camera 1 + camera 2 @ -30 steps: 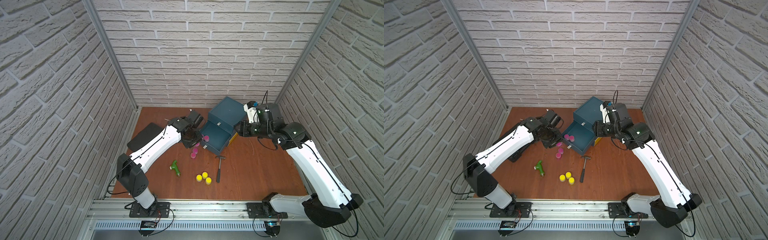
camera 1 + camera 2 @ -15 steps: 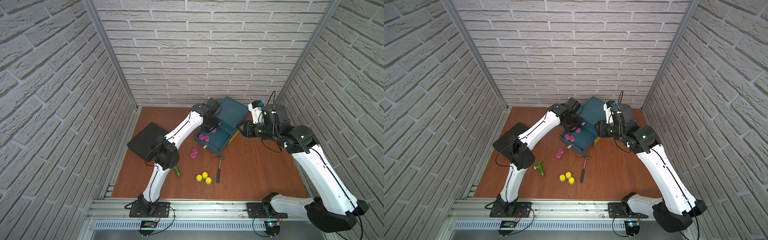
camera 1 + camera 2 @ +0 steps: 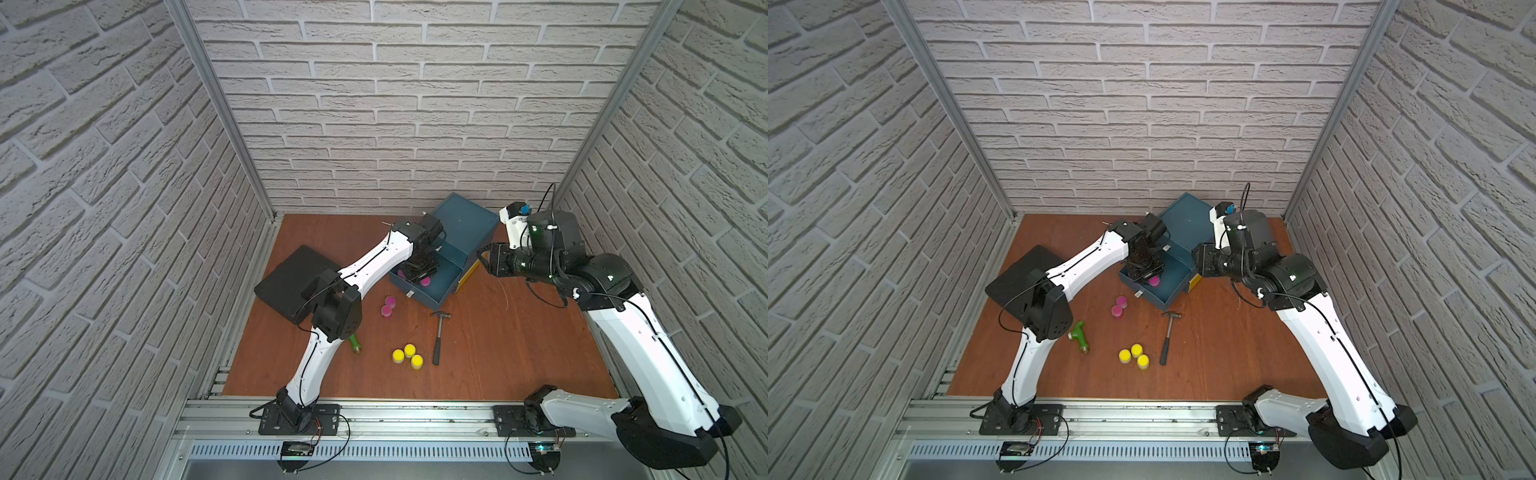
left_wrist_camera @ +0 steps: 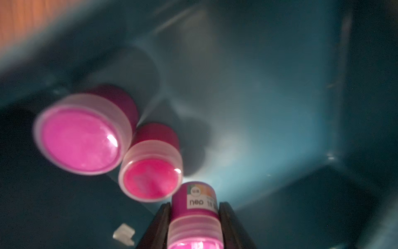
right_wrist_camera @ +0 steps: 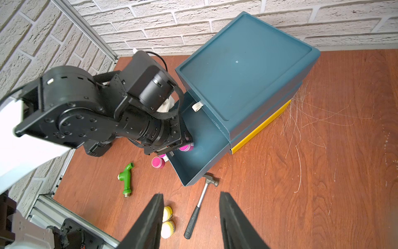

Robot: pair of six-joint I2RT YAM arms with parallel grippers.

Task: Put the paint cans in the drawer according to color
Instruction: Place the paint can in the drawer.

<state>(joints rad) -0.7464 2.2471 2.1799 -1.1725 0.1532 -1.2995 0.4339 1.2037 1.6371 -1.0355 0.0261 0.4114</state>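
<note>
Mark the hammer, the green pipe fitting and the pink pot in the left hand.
hammer (image 3: 436, 352): a top view, on the black grip.
green pipe fitting (image 3: 1079, 336): a top view, middle of its body.
held pink pot (image 4: 195, 207): left wrist view, on its labelled side.

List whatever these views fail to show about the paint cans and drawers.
- Pink cans in the open drawer: both top views, mostly covered by the left gripper; count unclear.
- Held pink can: left wrist view, lid cut off by the frame edge, label partly blurred.
- Yellow cans: right wrist view, partly behind a right gripper finger.
- Closed drawers' contents: hidden by the cabinet in every view.
</note>
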